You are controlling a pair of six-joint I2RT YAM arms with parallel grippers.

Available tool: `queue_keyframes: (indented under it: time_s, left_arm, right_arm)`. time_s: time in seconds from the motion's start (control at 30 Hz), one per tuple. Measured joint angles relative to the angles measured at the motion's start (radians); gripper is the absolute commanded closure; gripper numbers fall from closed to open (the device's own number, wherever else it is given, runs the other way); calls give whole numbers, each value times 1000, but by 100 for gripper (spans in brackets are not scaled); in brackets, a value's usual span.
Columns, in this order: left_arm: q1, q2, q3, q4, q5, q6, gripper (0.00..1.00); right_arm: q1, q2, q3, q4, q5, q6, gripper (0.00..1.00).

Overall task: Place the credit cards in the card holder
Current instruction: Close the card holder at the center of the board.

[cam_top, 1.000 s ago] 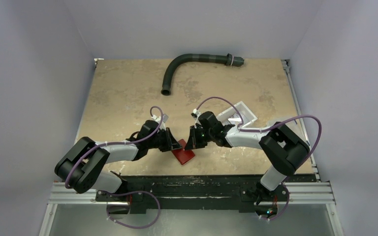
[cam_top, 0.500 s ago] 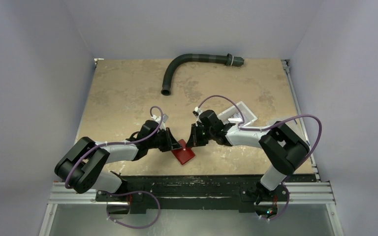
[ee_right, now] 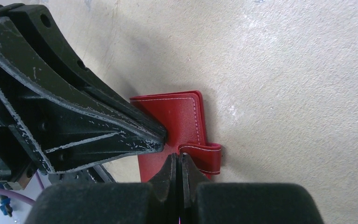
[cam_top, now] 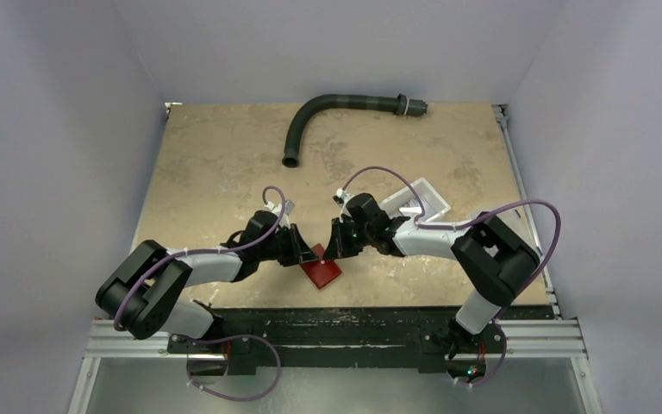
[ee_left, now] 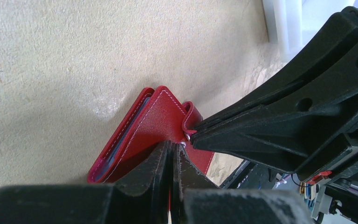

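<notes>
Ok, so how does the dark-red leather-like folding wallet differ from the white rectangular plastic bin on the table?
The dark-red folding wallet lies folded and thin on the surface; the white rectangular plastic bin stands open-topped with raised walls. The wallet looks smaller than the bin. The wallet sits near the front edge, the bin farther back and right, partly behind the right arm. Both rest on the tan tabletop.
</notes>
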Motion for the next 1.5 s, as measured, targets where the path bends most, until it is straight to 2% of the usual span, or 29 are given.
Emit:
queue_keyframes:
  time_s: [0.87, 1.13, 1.17, 1.27, 1.33, 1.4, 1.5]
  left_arm:
    - [2, 0, -12, 18, 0, -8, 100]
    - [6, 0, -32, 56, 0, -26, 100]
    - [6, 0, -34, 59, -1, -26, 97]
    - [6, -6, -34, 53, -3, -26, 75]
    - [6, -37, -32, 18, -3, -26, 64]
    - [6, -100, -20, -56, -23, -16, 58]
    - [6, -211, 28, -190, -54, 7, 57]
  right_arm:
    - [-2, 28, -4, 37, -121, -53, 100]
    - [-2, 56, 50, -31, -143, -97, 100]
    - [-2, 59, 59, -45, -143, -104, 100]
    - [-1, 65, 76, -74, -142, -116, 100]
    - [0, 70, 78, -75, -142, -117, 100]
    - [2, 76, 81, -74, -146, -117, 100]
    - [2, 82, 82, -64, -153, -116, 100]
